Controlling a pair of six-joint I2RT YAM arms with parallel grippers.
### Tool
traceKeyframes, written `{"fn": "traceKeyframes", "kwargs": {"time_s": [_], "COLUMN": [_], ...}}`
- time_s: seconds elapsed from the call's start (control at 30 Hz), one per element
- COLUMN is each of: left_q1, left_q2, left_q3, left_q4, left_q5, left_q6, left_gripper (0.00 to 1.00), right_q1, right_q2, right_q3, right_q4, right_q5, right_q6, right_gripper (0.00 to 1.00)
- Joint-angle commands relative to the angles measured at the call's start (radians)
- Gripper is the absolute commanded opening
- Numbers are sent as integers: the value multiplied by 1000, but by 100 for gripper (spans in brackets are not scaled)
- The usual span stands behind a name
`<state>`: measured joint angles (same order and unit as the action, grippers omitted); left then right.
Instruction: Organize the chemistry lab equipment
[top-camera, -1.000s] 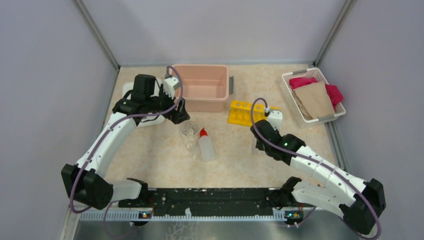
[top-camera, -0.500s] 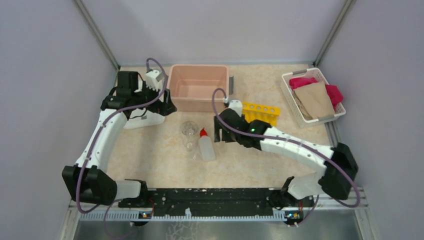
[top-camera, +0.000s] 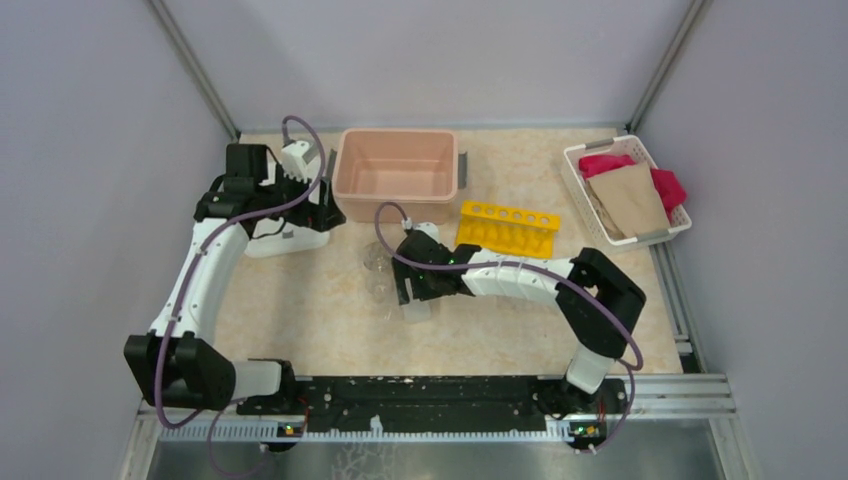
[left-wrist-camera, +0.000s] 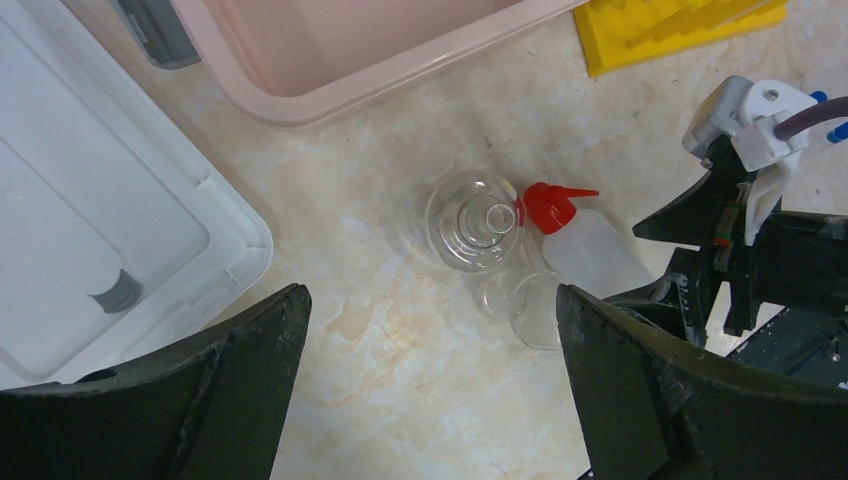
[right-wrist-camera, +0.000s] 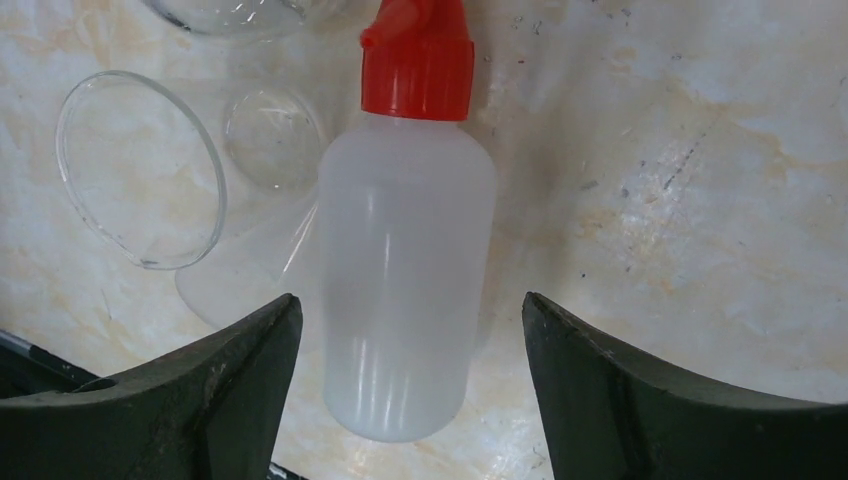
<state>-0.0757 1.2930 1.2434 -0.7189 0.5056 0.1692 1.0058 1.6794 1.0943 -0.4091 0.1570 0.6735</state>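
The white squeeze bottle (right-wrist-camera: 405, 280) with its red nozzle (right-wrist-camera: 418, 65) lies on the table. My right gripper (right-wrist-camera: 410, 310) is open, one finger on each side of the bottle's lower body with gaps on both sides. From above, the right gripper (top-camera: 410, 290) hovers over the bottle (top-camera: 416, 312). The clear glass flask (left-wrist-camera: 470, 218) stands upright just left of the nozzle. The yellow holed rack (top-camera: 508, 228) lies behind the right arm. My left gripper (left-wrist-camera: 430, 330) is open and empty, high over bare table near the flask.
A small clear glass vessel (right-wrist-camera: 140, 170) lies on its side against the bottle's left. A pink bin (top-camera: 395, 175) sits at the back, with a white lid (top-camera: 285, 238) to its left. A white basket (top-camera: 668, 235) of cloths stands at the back right.
My right arm swung left from beside the yellow rack to over the squeeze bottle, and its jaws opened. My left arm drew back and left toward the white lid.
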Motion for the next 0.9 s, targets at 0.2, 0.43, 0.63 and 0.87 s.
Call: {"fn": "traceKeyframes", "kwargs": {"time_s": [0.2, 0.43, 0.63, 0.87], "left_q1": [46, 49, 49, 49], "left_q2": [3, 15, 20, 23], "left_q3": [19, 35, 32, 17], "left_q4": [-9, -19, -18, 2], "left_q5": [14, 31, 63, 124], "left_q6": [7, 20, 42, 37], "left_gripper": [99, 99, 99, 99], "right_q1": [9, 5, -27, -198], "right_q2": [75, -45, -250, -172], "right_q3": [19, 24, 183, 530], "right_q4": [39, -43, -180, -240], "right_q5": [42, 120, 123, 56], "right_q6": [-20, -43, -116, -163], "right_gripper": [64, 36, 25, 24]}}
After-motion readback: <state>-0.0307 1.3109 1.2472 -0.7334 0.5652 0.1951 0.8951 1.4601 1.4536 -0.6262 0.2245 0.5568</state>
